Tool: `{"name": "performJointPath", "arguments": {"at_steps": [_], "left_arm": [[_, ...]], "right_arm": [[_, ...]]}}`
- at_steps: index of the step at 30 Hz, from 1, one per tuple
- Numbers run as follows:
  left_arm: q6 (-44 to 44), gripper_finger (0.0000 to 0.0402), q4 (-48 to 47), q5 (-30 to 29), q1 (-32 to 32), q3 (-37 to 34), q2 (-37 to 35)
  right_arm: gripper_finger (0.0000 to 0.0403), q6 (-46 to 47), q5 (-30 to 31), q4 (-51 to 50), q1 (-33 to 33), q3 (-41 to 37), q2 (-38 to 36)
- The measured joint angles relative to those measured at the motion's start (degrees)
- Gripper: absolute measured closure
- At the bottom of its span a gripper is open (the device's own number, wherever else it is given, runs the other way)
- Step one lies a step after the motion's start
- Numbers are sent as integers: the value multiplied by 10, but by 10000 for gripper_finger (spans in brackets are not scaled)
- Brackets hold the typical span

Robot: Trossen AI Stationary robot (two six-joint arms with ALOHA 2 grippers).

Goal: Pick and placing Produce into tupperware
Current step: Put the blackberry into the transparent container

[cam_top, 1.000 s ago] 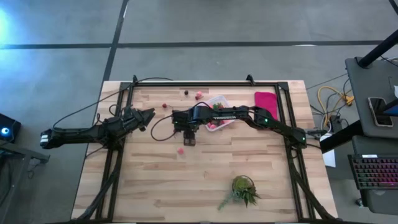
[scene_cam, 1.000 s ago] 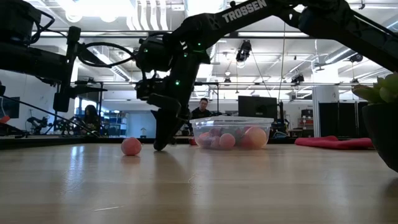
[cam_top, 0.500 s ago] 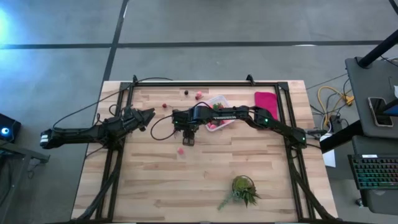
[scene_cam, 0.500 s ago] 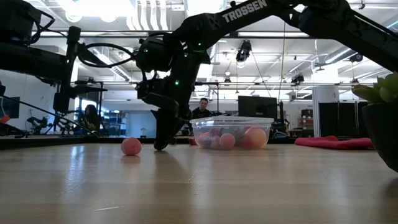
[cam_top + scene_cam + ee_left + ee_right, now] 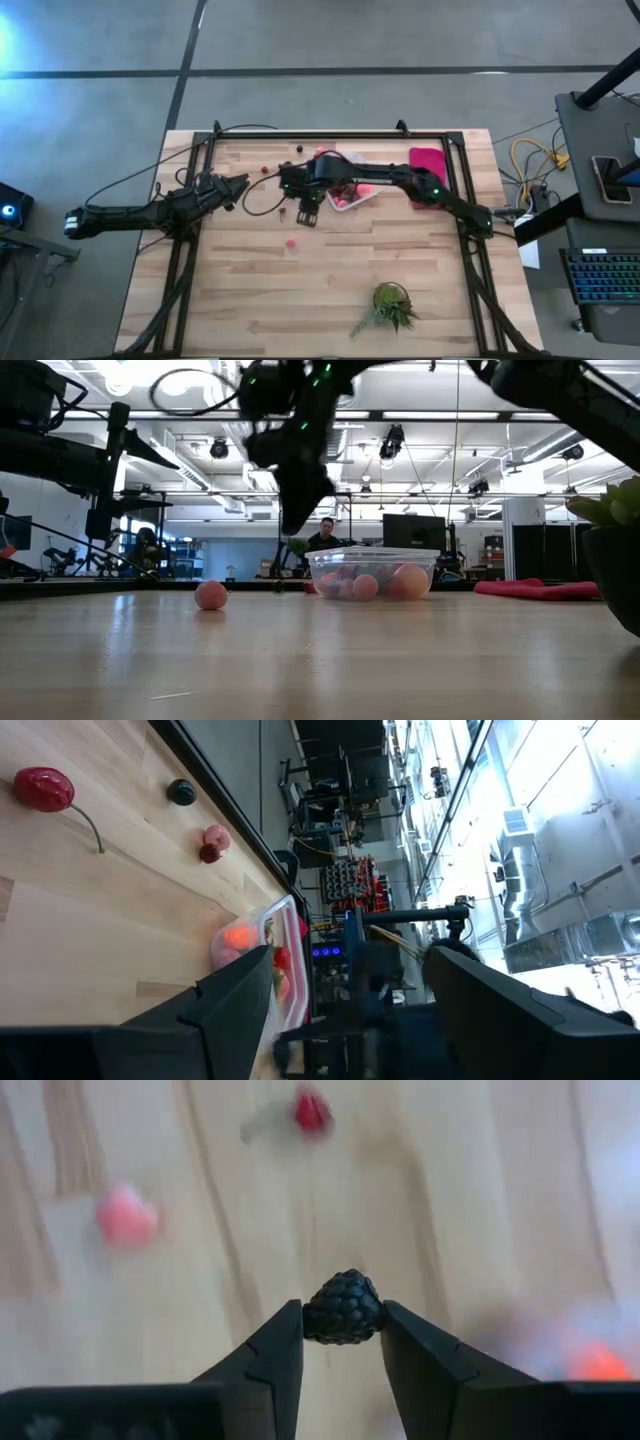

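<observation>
From above, a pale plank table is standing on a grey concrete floor, with a desk carrying a keyboard at the right. The right gripper is hanging over the middle of the table, just beside the tub that is holding red and pink produce. A pink berry is lying close below the gripper's tips; a red cherry, a dark berry and a pink piece are lying beyond it near the far rail. A magenta cloth is lying past the tub, and a green plant is sitting well apart near the front edge. The left gripper is waiting at the table's left side.

From table height, the right arm is hanging raised over the wood; the pink berry is resting to one side, the tub to the other. Behind, a large workshop is showing ceiling lights, monitors and a seated person.

The left wrist view is showing its fingers spread wide with nothing between them, the cherry and tub ahead.

The right wrist view is showing the fingers pinching a blackberry at their tips, above bare wood.
</observation>
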Motion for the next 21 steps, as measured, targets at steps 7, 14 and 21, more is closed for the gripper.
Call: {"name": "performJointPath", "arguments": {"at_steps": [7,14,21], "left_arm": [[0,146,0,0,0,0,1],[0,146,1,0,0,0,0],[0,146,1,0,0,0,0]], "right_arm": [[278,100,120,-142,-2,-1,-63],[279,191,124,-180,-52,-50,-80],[246,213,66,-164,-96,-139,-74]]}}
